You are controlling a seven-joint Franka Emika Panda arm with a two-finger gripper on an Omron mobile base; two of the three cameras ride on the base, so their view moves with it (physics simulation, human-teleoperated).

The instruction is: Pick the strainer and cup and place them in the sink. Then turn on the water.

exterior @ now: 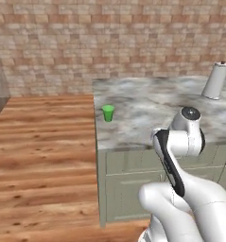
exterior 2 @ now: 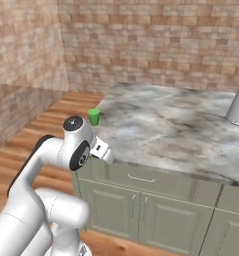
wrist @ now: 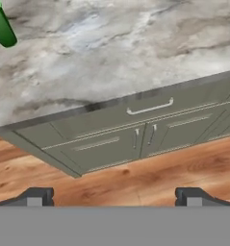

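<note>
The green cup [exterior: 108, 113] stands upright near the left edge of the marble counter [exterior: 152, 106]. It also shows in the right base view [exterior 2: 94, 116] and at the top left corner of the hand view [wrist: 1, 26]. My gripper [wrist: 114, 197] is open, its fingertips [wrist: 37, 197] spread wide with nothing between them. It hangs in front of the counter's front edge, short of the cup and apart from it. The strainer, the sink and the water faucet are out of view.
A tall pale metal canister [exterior: 216, 80] stands at the counter's back right. Grey-green cabinet doors and a drawer with a bar handle [wrist: 150, 106] sit under the counter. Wooden floor [exterior: 43, 151] lies left of the counter; a brick wall runs behind.
</note>
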